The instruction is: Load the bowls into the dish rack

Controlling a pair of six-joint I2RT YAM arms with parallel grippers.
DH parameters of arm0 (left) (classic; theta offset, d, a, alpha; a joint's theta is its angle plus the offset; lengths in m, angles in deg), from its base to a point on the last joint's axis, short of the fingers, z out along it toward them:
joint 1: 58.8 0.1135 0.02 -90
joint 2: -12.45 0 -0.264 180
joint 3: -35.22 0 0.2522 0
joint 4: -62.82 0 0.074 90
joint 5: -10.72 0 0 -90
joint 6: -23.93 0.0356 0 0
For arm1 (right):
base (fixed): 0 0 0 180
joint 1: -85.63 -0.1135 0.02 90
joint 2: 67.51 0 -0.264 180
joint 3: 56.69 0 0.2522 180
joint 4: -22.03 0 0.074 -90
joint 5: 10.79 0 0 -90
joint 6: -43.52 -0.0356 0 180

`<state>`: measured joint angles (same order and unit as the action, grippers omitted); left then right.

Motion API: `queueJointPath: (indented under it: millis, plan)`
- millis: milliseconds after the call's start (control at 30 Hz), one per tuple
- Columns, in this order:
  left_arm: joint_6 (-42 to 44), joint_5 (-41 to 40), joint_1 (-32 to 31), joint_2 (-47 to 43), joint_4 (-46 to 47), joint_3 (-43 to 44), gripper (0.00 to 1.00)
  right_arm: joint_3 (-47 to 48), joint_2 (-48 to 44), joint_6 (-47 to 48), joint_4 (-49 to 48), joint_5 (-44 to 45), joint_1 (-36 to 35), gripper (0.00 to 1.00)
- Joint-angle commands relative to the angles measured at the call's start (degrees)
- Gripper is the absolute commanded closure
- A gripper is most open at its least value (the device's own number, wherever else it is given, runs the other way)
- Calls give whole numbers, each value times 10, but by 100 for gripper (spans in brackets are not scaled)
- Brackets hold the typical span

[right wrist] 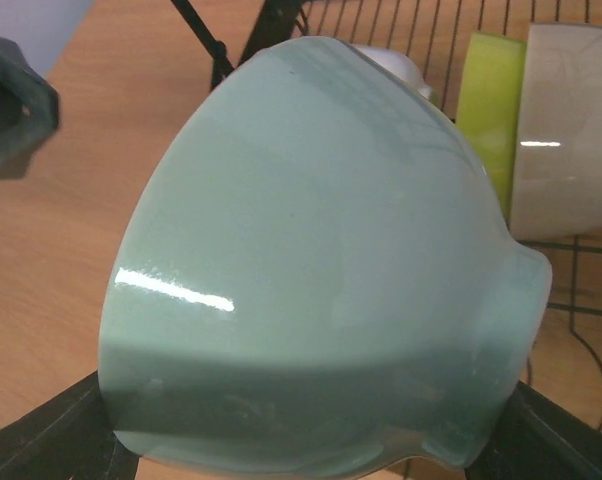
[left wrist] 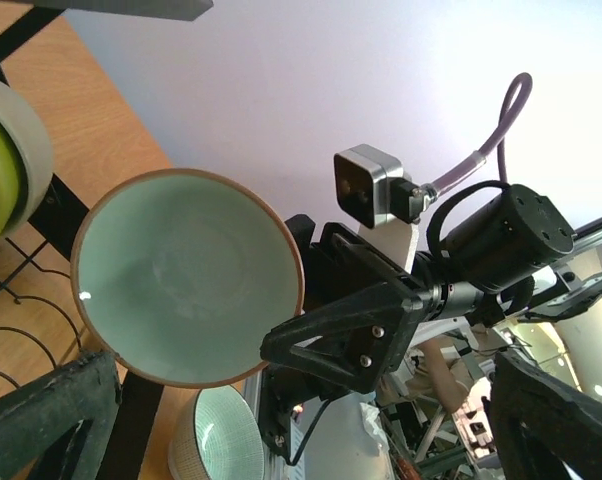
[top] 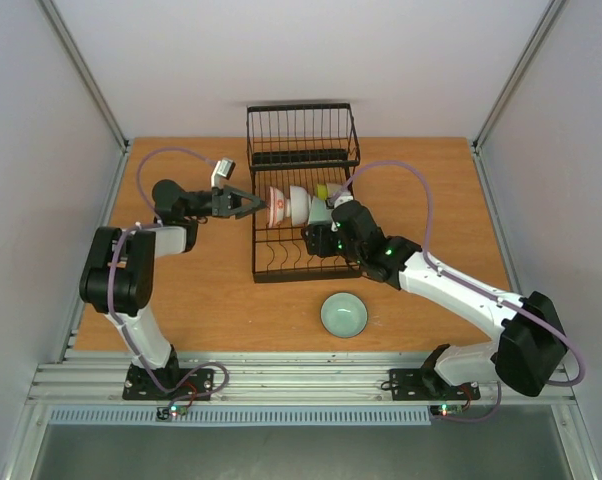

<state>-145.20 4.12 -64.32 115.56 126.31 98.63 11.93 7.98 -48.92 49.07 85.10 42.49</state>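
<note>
The black wire dish rack [top: 253, 255] stands mid-table. On edge in it are a red-patterned white bowl [top: 276, 206], a white bowl [top: 298, 205] and a yellow-green bowl [top: 322, 191]. My right gripper [top: 320, 229] is shut on a pale green bowl [top: 319, 212] and holds it tilted over the rack, beside the yellow-green bowl. This bowl fills the right wrist view [right wrist: 311, 270]; the left wrist view shows its inside [left wrist: 186, 275]. My left gripper [top: 253, 207] is open and empty at the rack's left side, pointing at the patterned bowl. A second pale green bowl [top: 343, 314] sits upright on the table.
The rack's taller basket section [top: 301, 130] is at its far end. The right arm [top: 451, 285] reaches diagonally across the table's right half. Grey walls close in the table on the left, right and back.
</note>
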Motion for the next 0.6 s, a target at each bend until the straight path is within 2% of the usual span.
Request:
queueJointPath:
  millis: [0,200,267,300,333,367,400,433,467,500,567]
  plan:
    - [5,-4,21,-1,33,-1,1,50,0,51,43,42,-7,99]
    - [11,-21,47,-19,-14,1,1,50,-7,65,71,76,-10,99]
    - [29,-26,48,-58,-62,1,1,47,-9,64,67,79,-10,99]
    - [55,-34,48,-85,-115,1,1,45,-9,64,65,79,-10,99]
    - [91,-48,48,-118,-207,5,1,44,-8,64,62,79,-10,99]
    - [211,-74,48,-162,-451,20,1,44,-7,65,59,79,-10,99]
    - [330,-152,48,-205,-735,64,1,45,-6,66,59,79,-10,99]
    - [531,-280,30,-241,-919,110,1,46,-5,66,59,78,-10,99]
    - [644,-369,11,-268,-976,125,1,48,-3,69,59,79,-10,99]
    - [710,-388,8,-290,-969,116,1,49,-1,70,59,77,-10,99]
    - [704,-362,14,-309,-960,106,0,56,4,73,63,76,-9,99]
